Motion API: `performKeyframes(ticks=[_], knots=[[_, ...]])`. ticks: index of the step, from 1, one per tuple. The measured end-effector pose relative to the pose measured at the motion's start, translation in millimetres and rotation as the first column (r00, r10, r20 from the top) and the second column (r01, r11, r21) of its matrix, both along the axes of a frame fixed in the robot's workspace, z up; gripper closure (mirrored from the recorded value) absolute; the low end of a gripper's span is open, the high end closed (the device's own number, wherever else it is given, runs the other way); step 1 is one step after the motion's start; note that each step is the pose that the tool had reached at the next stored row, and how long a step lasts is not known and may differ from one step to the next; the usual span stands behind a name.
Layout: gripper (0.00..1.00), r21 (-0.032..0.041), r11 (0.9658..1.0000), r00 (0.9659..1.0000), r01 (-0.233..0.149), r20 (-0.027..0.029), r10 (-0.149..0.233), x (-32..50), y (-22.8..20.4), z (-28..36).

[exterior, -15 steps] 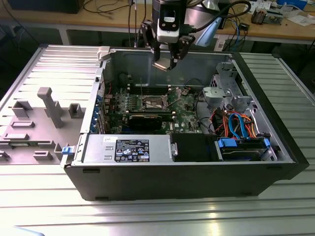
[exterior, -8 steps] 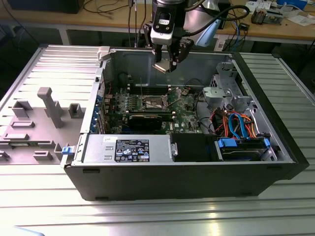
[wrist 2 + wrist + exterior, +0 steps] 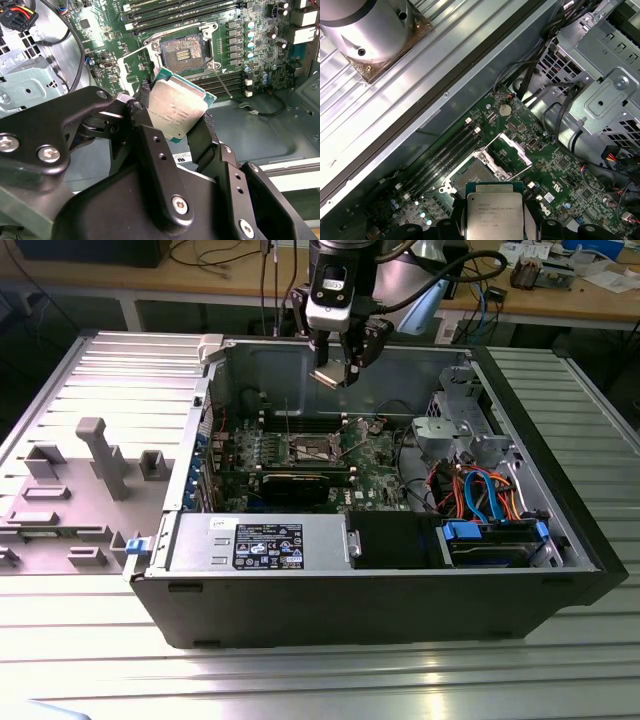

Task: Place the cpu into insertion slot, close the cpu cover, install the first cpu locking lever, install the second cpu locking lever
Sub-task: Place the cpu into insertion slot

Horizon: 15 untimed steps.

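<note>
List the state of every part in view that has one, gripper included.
gripper, shut on the cpu
cpu, held in the air, not yet seated
insertion slot, empty and uncovered
cpu cover, swung open
computer case, open, side panel off

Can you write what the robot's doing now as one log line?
tool: shut on cpu | cpu: up in the air | insertion slot: empty | cpu cover: open
</note>
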<state>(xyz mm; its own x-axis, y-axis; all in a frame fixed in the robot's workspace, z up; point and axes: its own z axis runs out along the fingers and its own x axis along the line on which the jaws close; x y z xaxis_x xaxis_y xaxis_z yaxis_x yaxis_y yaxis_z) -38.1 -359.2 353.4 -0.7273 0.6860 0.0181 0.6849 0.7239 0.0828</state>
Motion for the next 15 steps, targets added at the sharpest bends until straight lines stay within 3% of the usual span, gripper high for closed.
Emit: performKeyframes(ticks=[8, 15], knots=[[0.45, -0.0001, 1.0000, 1.0000, 0.010, 0.0000, -0.010, 0.0, 0.0, 0.0], [0.45, -0.0002, 0.9952, 0.9952, 0.098, -0.0001, -0.098, 0.1, 0.0, -1.1]])
